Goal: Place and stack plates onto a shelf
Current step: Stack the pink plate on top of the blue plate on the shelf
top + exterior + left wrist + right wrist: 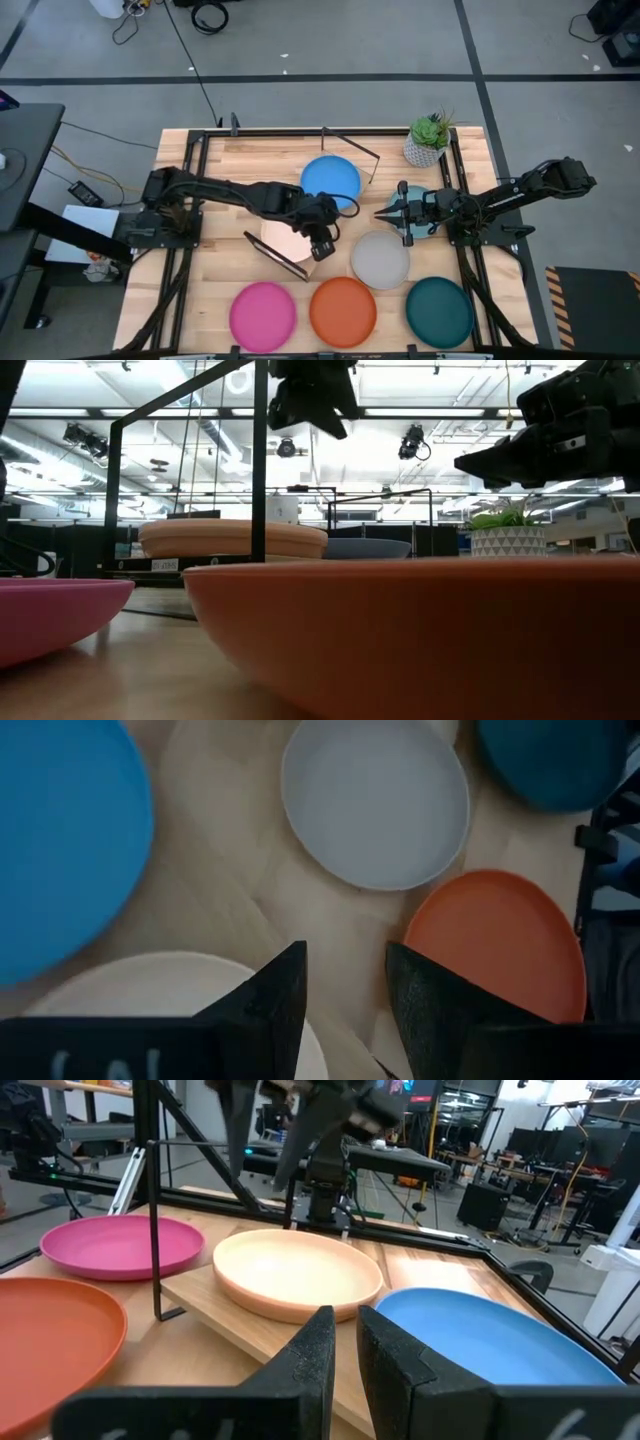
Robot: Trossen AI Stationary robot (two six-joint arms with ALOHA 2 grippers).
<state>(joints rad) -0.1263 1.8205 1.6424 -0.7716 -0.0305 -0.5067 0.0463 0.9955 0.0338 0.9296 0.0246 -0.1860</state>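
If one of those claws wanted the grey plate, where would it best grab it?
Probably by the rim. The grey plate lies flat on the table, shallow and right way up, so a gripper would likely come from above and pinch the raised edge. The side facing the left gripper looks free; the orange plate and dark teal plate sit close along another side.

I can read no text, brand, number or sign anywhere around my bench. Pale marks sit on the dark body of my left tool (pixel 345 1005), but they are cut off and I cannot make them out.
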